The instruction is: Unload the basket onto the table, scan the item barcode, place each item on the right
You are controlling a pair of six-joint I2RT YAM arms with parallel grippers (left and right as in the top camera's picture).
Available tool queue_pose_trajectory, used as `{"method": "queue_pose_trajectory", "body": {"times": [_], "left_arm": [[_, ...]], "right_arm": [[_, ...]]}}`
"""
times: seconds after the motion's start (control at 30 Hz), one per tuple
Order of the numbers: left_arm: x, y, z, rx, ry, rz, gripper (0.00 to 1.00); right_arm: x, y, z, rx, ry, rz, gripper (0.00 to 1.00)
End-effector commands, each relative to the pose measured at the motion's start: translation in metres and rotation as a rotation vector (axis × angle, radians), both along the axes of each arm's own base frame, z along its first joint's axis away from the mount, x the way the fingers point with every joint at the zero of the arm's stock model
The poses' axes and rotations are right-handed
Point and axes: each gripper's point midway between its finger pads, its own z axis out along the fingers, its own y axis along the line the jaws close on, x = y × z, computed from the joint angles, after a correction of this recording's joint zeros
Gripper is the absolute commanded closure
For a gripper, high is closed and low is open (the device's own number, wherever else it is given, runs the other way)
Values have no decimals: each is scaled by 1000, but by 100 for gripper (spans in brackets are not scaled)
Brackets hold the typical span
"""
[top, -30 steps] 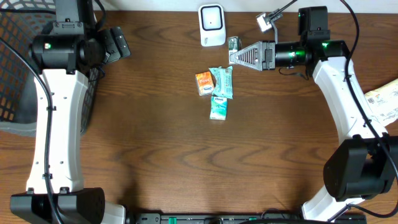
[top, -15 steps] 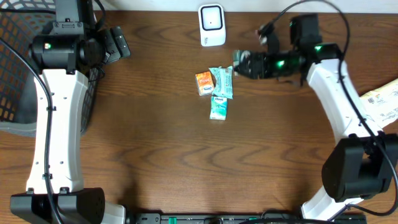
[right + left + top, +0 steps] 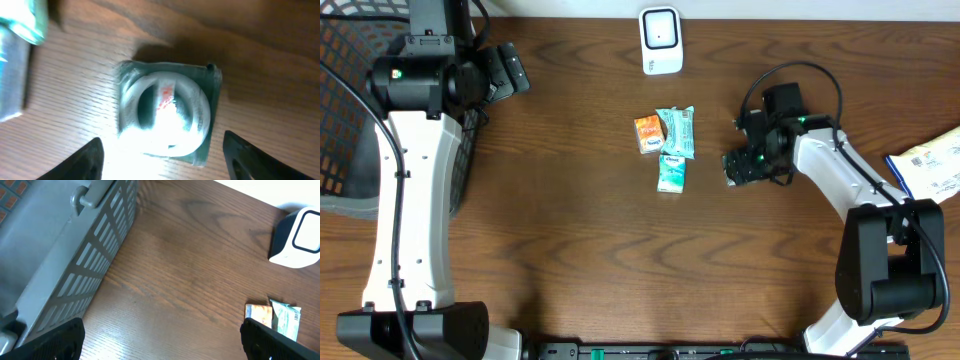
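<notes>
Wood-grain table (image 3: 570,220): the left gripper (image 3: 162,340) hangs by the mesh basket (image 3: 340,100), fingers spread wide. The white barcode scanner (image 3: 661,40) stands at the far edge. The right gripper (image 3: 167,157) hovers, fingers spread, over a clear-wrapped packet (image 3: 167,117) lying flat on the table — well apart from the scanner. Closing off-centre could skid the slick wrapper away.

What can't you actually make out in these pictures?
- Small packet: blurred in the right wrist view, so no print or barcode is readable; overhead, the right gripper hides it.
- Scanner: cut off by the left wrist view's right edge.
- Paper: cut off by the overhead view's right edge, and its print is too small to read.
</notes>
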Motion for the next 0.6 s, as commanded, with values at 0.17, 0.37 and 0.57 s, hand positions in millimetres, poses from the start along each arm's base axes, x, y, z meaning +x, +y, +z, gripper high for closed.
{"method": "queue_pose_trajectory", "body": {"times": [0.17, 0.37, 0.57], "left_arm": [[0, 2, 1, 13, 0, 10, 2], [0, 2, 1, 13, 0, 10, 2], [0, 2, 1, 13, 0, 10, 2]], "right_arm": [[6, -8, -3, -29, -30, -32, 5], [37, -1, 21, 6, -123, -82, 5], [45, 10, 26, 2, -169, -1, 9]]}}
